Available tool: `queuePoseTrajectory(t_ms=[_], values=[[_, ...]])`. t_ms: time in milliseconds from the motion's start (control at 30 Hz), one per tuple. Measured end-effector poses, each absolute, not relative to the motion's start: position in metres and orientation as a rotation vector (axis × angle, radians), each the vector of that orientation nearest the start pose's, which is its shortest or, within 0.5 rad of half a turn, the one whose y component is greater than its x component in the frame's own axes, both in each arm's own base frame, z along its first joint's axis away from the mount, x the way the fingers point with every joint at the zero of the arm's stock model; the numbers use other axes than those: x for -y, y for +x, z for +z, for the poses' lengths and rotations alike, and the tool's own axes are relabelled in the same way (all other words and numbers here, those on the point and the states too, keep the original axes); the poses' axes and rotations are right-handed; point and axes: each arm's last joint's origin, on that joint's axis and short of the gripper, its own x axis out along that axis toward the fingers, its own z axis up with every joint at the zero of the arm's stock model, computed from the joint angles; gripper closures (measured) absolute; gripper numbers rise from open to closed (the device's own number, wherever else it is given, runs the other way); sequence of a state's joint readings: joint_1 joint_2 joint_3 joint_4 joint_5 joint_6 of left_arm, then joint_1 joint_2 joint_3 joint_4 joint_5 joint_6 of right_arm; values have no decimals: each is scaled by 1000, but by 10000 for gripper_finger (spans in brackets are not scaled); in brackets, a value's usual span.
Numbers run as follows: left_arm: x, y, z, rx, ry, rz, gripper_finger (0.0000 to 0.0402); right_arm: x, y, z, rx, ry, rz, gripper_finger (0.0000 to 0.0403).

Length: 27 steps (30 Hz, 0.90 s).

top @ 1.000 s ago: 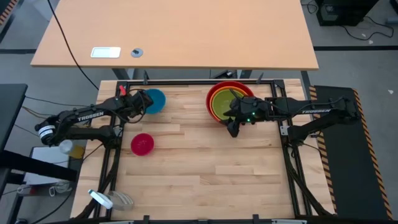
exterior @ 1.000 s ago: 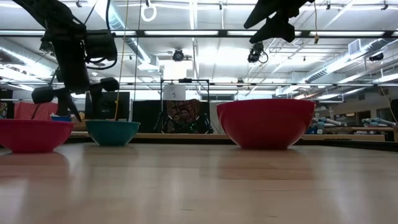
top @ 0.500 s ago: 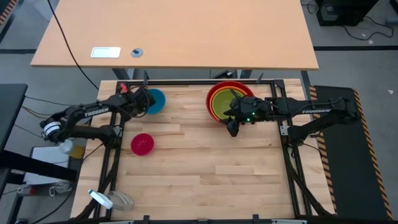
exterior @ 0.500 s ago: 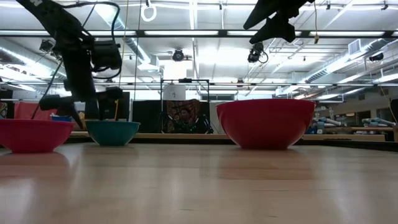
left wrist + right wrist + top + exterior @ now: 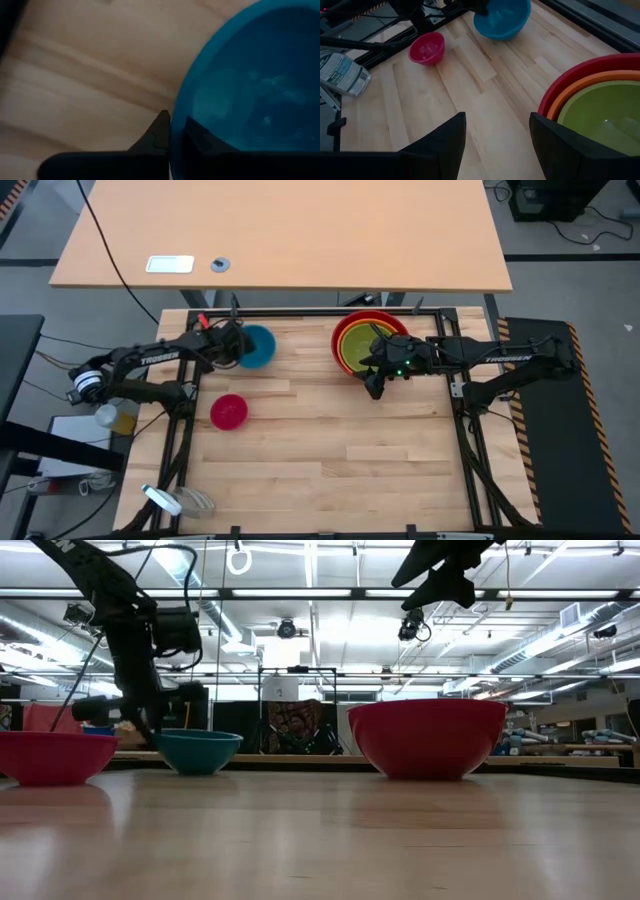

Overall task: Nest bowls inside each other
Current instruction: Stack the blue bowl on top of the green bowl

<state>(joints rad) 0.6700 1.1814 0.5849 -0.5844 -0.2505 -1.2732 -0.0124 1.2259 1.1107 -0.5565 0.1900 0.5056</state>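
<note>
The blue bowl stands at the table's far left, with my left gripper shut on its rim. The small pink bowl sits on its base nearer the front, apart from both grippers. At the far right, the yellow-green bowl sits inside the orange one, and that sits inside the red bowl. My right gripper hangs open in the air at the near edge of that stack, with nothing between its fingers. My left gripper pinches the blue bowl's rim on the side toward the table's left edge. One finger is inside the bowl and the other finger is outside. The fingers slant down from the left. In the low view the bowl's base looks to be on the table.
A black frame rail runs along the table's far edge just behind the bowls. Bare wood fills the middle and near part of the table. A plastic bottle lies beyond the table's left edge.
My left gripper has come down a little toward the blue bowl and shut on its rim. The bowl has shifted slightly toward the table's right. My right arm has kept still.
</note>
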Motion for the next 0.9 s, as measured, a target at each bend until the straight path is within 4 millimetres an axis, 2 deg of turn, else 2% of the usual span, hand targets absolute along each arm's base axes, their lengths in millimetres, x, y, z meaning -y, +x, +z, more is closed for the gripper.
queuePoseTrajectory(t_ms=[200, 333, 633, 733, 900], values=[[-122, 151, 172, -525, -1243, 1456, 385, 11, 256, 323, -606, 449, -365, 179], [-120, 161, 177, -524, -1189, 1374, 389, 15, 255, 322, -605, 471, -407, 179], [-115, 198, 224, -371, -1064, 1175, 391, 34, 253, 323, -567, 491, -519, 186], [-109, 211, 238, -306, -1044, 1092, 391, 40, 258, 320, -568, 485, -534, 192], [-98, 225, 260, -232, -999, 1042, 391, 45, 278, 303, -591, 479, -550, 194]])
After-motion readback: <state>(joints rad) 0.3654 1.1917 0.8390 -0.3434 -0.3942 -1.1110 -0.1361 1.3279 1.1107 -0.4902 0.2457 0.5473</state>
